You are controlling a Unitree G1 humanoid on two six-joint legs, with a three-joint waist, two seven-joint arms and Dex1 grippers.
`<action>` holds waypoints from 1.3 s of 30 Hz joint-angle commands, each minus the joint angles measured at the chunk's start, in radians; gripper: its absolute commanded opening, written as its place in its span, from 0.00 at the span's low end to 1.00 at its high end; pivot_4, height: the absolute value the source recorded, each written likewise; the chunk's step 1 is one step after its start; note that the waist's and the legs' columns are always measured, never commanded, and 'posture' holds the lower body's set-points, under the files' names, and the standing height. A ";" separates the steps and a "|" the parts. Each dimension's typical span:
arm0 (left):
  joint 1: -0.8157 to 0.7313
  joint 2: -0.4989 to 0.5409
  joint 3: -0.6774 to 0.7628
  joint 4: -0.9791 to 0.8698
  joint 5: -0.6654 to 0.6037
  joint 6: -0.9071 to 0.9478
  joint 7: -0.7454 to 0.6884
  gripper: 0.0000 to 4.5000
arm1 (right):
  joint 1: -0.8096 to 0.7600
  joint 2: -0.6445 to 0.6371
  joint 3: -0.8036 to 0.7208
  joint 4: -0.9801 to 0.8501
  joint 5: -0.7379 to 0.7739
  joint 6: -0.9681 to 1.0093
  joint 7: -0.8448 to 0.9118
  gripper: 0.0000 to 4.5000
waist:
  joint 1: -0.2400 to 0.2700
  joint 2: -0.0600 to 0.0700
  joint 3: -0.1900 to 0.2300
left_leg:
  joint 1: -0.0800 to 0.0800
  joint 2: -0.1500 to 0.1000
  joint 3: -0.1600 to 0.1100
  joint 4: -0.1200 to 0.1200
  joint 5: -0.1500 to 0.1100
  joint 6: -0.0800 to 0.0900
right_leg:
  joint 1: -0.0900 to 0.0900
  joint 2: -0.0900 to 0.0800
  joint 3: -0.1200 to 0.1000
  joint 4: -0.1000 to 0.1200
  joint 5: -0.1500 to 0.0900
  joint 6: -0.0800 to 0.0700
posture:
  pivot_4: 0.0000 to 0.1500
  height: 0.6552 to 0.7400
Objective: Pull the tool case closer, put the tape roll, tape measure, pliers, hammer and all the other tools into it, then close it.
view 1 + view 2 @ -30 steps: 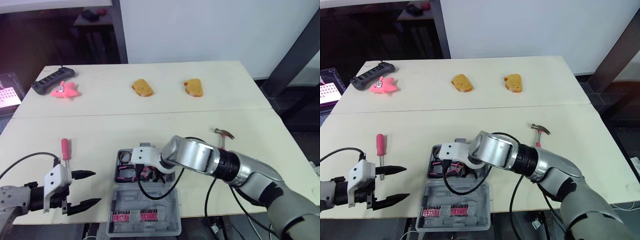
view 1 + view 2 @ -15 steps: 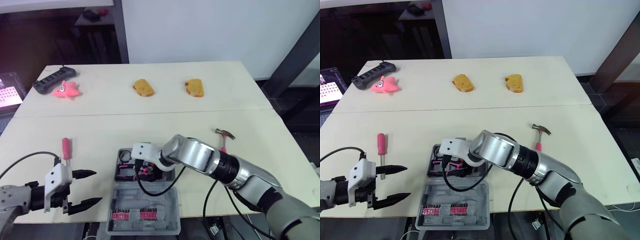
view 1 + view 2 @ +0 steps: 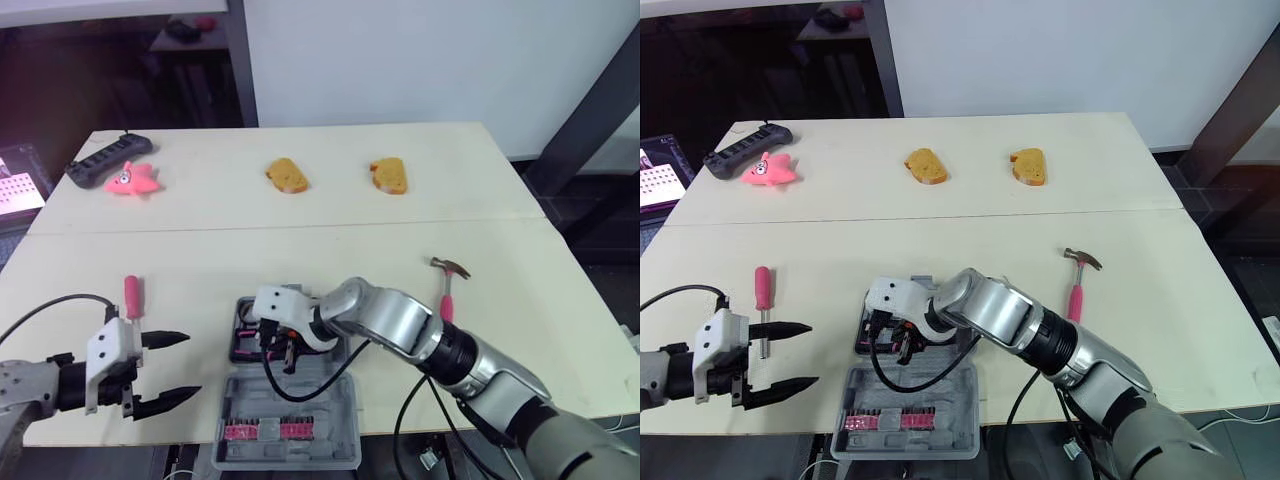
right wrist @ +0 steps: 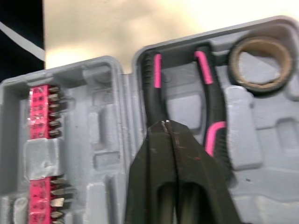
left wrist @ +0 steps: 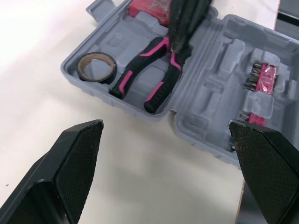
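The grey tool case [image 3: 330, 425] lies open at the table's front edge, its lid holding pink bit strips. In its tray lie the black-and-pink pliers [image 4: 152, 88] and a tape roll [image 4: 261, 63]; a red item [image 5: 149, 7] at the tray's end is partly hidden. My right gripper [image 4: 164, 125] is shut, empty, its tip just over the pliers' handles. My left gripper [image 3: 183, 368] hangs open to the left of the case with nothing in it. A pink-handled screwdriver [image 3: 131, 297] lies beyond the left gripper. To the right of the case lies the hammer [image 3: 447, 285].
Two orange bread-like pieces [image 3: 286, 175] [image 3: 388, 176] sit on the far half of the table. A pink star toy [image 3: 130, 180] and a black power strip [image 3: 100, 160] are at the far left. The case's lid overhangs the table's front edge.
My right gripper has shifted a little to the left over the case's tray, closer to the pliers. The left gripper has barely moved and stays open.
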 commanded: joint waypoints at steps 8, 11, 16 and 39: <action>0.008 0.007 0.029 -0.011 -0.005 -0.006 -0.001 1.00 | 0.046 0.011 0.013 0.012 -0.046 -0.039 0.000 0.00 | 0.000 0.000 0.000 | 0.000 0.000 0.000 0.000 0.000 0.000 | 0.000 0.000 0.000 0.000 0.000 0.000 | 1.00 1.00; 0.014 0.006 0.031 -0.017 -0.006 -0.006 0.000 1.00 | 0.064 0.003 0.036 0.046 -0.061 -0.009 -0.001 0.00 | 0.000 0.000 0.000 | 0.000 0.000 0.000 0.000 0.000 0.000 | 0.000 0.000 0.000 0.000 0.000 0.000 | 1.00 1.00; 0.019 0.008 0.035 -0.019 -0.007 -0.006 0.000 1.00 | 0.102 0.009 0.035 0.119 -0.079 0.007 -0.013 0.00 | 0.000 -0.001 -0.001 | 0.002 0.000 0.000 0.000 0.000 0.000 | 0.002 0.000 0.000 0.000 0.000 0.000 | 1.00 1.00; -0.003 0.019 0.009 0.004 0.019 0.003 0.006 1.00 | 0.154 0.064 -0.194 0.007 -0.018 -0.060 0.021 0.00 | 0.003 -0.001 -0.028 | 0.030 0.000 0.002 -0.016 0.000 0.000 | 0.025 0.000 0.002 -0.006 -0.007 -0.005 | 1.00 1.00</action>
